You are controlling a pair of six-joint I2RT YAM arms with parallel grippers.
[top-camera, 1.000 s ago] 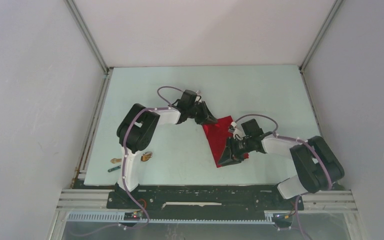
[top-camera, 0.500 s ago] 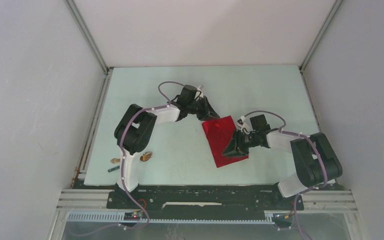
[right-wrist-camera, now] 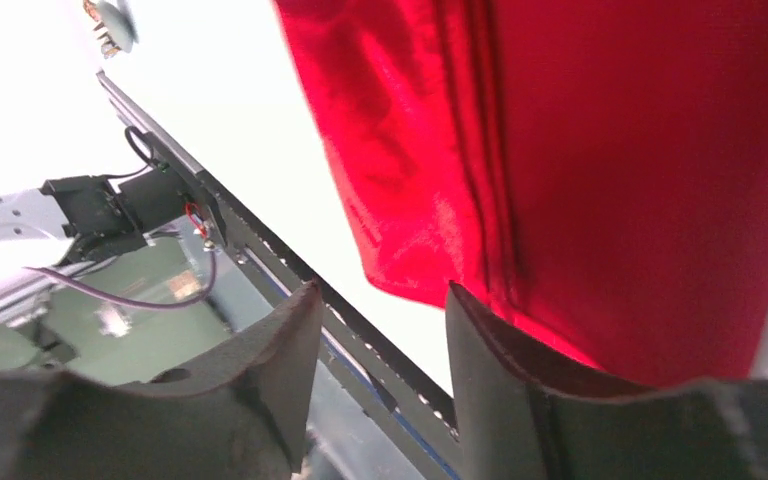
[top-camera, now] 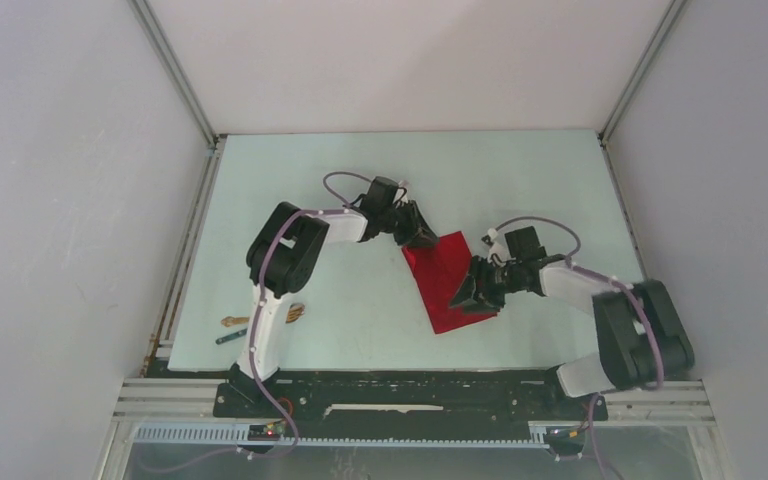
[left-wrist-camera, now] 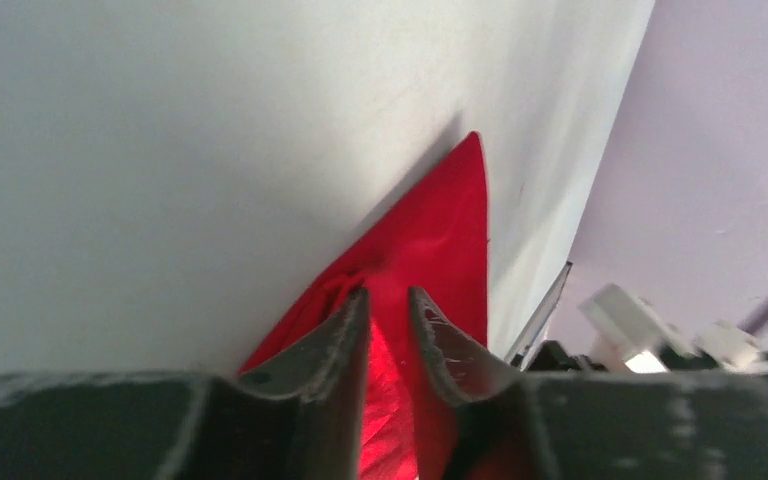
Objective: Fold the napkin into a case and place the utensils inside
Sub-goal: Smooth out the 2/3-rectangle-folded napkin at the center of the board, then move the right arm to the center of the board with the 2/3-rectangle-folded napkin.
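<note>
Far napkin (top-camera: 447, 282) corner under slightly open left gripper (top-camera: 423, 239); right gripper (top-camera: 463, 297) spread; left arm (top-camera: 282, 252) half hides fork (top-camera: 294, 313) beside teal stick (top-camera: 226, 339).

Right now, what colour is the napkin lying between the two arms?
The napkin is plain bright red with no pattern; the right wrist view shows it best.

Counter (top-camera: 360, 180): far strip and the stretch between the left arm and the napkin are bare and passable.
Centre: red napkin (top-camera: 442, 285) lying flat; left tool (top-camera: 422, 238) at its far-left corner, right tool (top-camera: 463, 297) over its right edge. The tools are near each other.
Left arm (top-camera: 285, 250): reaches from near edge to centre.
Right arm (top-camera: 625, 330): fills near-right corner.
Near-left: wooden fork (top-camera: 295, 313) and teal stick (top-camera: 226, 339), beside the left arm, well apart from the napkin.
Walls (top-camera: 80, 200): close left, right and far sides.
</note>
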